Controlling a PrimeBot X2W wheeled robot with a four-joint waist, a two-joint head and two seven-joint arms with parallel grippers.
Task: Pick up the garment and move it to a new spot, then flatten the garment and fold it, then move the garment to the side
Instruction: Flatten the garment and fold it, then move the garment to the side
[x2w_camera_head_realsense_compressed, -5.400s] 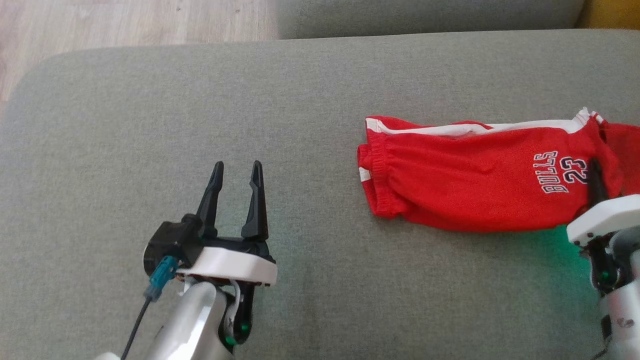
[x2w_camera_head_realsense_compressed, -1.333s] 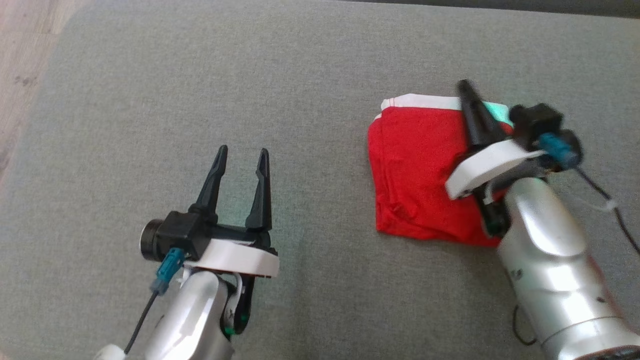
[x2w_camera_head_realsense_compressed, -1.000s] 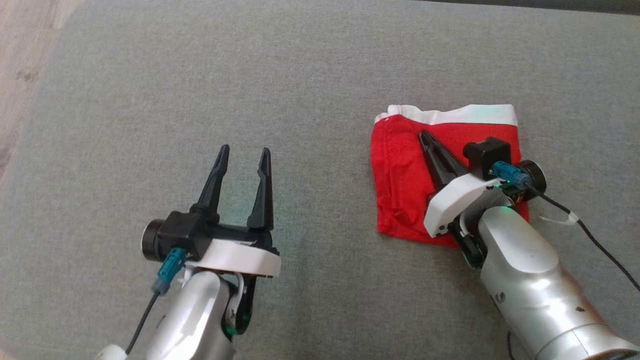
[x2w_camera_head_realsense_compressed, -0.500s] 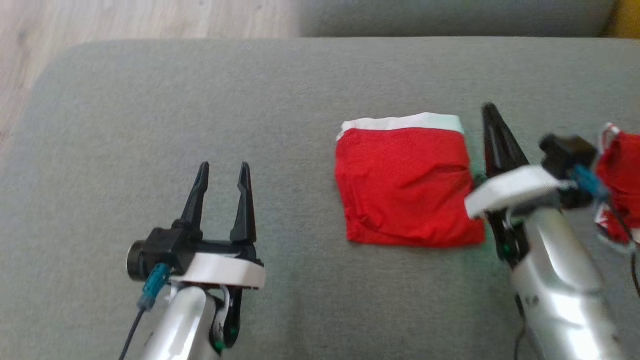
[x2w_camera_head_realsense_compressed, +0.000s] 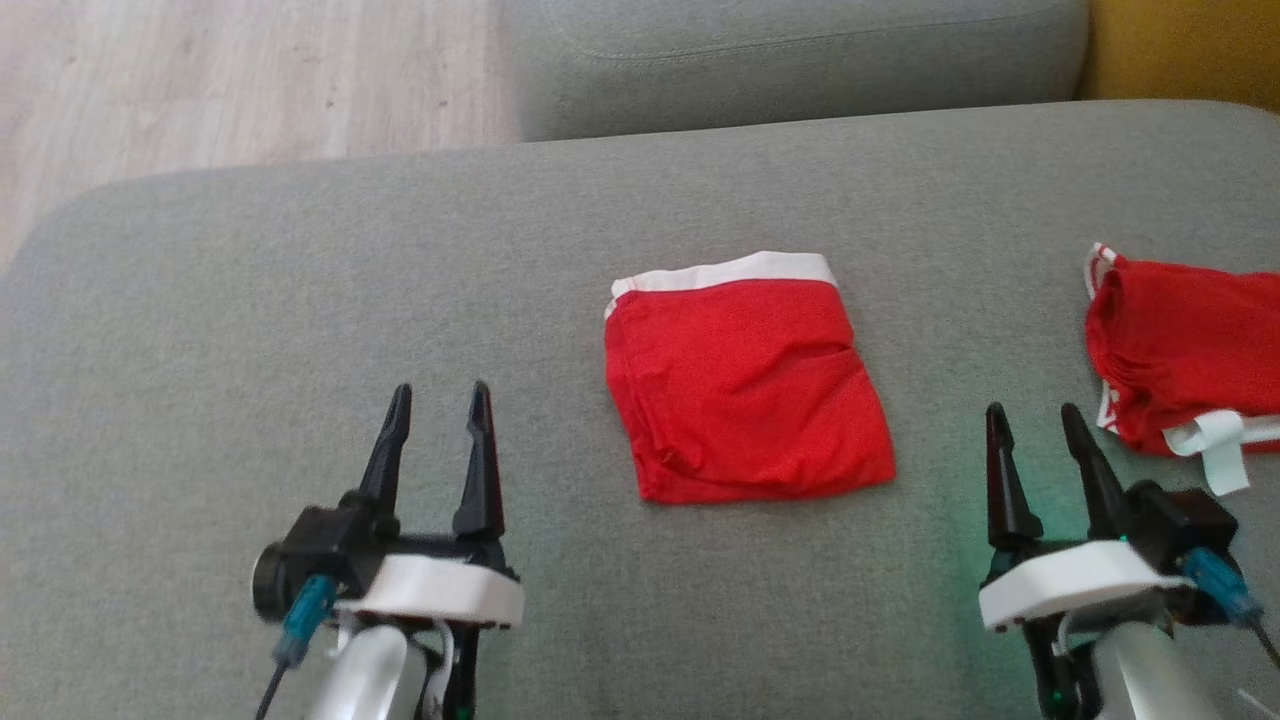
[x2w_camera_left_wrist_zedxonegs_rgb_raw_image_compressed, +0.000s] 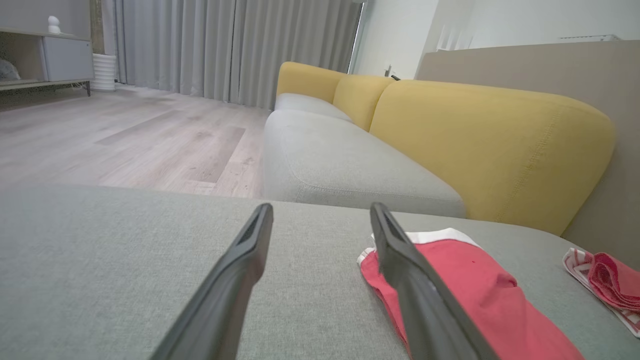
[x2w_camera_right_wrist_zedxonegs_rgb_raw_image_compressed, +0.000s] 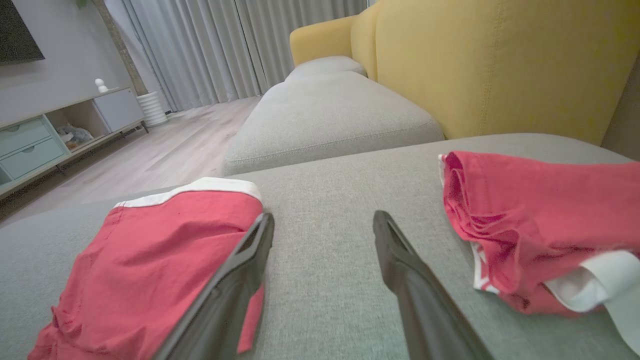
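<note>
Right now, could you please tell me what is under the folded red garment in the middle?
The folded red garment lies flat on the grey seat cushion; nothing pokes out past its edges. Its inner layers and the cushion patch beneath are covered.

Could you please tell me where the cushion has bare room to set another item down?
The widest bare stretch of cushion lies left of the folded garment, ahead of the left hand. A narrower strip runs between it and the crumpled garment, ahead of the right hand. The right edge is crowded.
</note>
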